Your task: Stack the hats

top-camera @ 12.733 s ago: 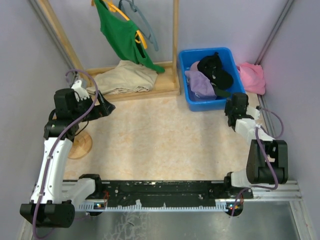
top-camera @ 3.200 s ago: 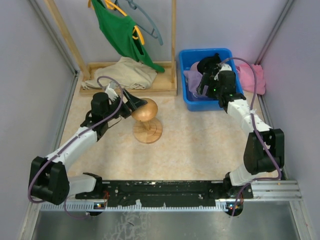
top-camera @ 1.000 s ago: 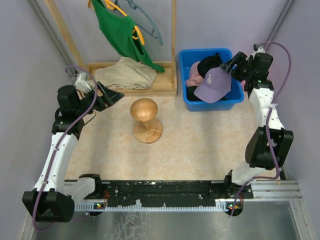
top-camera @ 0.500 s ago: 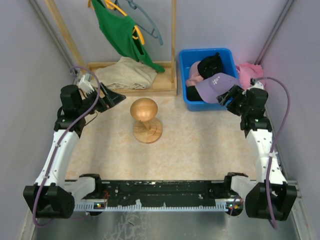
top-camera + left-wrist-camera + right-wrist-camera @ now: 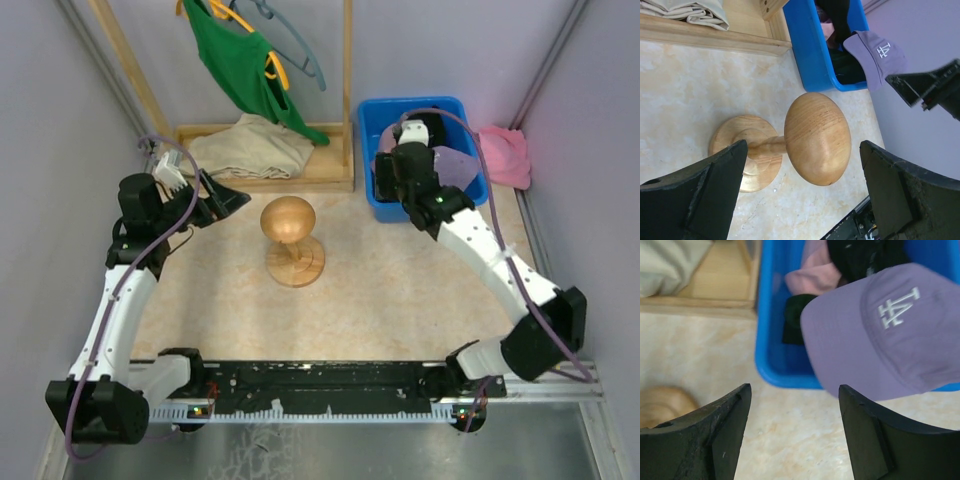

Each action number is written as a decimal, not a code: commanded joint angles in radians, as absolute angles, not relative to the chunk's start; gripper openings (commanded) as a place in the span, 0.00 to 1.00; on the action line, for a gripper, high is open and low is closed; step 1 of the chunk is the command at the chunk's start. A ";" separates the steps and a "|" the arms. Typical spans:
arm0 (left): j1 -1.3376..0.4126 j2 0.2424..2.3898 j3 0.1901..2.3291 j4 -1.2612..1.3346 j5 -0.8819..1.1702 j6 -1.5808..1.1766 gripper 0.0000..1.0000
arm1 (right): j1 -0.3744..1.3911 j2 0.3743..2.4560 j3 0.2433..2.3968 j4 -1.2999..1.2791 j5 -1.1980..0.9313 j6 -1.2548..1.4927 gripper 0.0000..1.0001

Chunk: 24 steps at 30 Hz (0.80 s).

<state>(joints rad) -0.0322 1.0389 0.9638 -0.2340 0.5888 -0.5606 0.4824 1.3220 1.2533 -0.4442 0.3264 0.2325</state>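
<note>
The right claw (image 5: 794, 392), spread and empty, hovers before the lavender cap (image 5: 880, 335) lying over the blue bin's (image 5: 765, 345) near rim, light, floppy fabric likely best pinched at its stiffer brim, while the left claw (image 5: 801, 146), also spread, faces the wooden stand (image 5: 817, 125) on the tabletop (image 5: 680, 75).

In the upper right of the top view, the lavender cap (image 5: 890, 335) lies logo-up on the pile in the blue bin (image 5: 775, 340), one edge overhanging its wall. A pink cap (image 5: 812, 272) and a black cap (image 5: 860, 255) lie crumpled behind it.
</note>
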 commanded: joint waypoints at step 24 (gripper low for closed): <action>-0.031 0.992 0.912 -0.213 0.593 -0.537 0.99 | 0.596 1.780 1.562 -0.521 0.962 -0.088 0.68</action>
<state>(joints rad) -0.0322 1.0069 0.9241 -0.2325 0.5846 -0.5552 0.5926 1.7699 1.5520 -0.5453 0.8749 -0.0559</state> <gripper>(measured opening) 0.993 0.677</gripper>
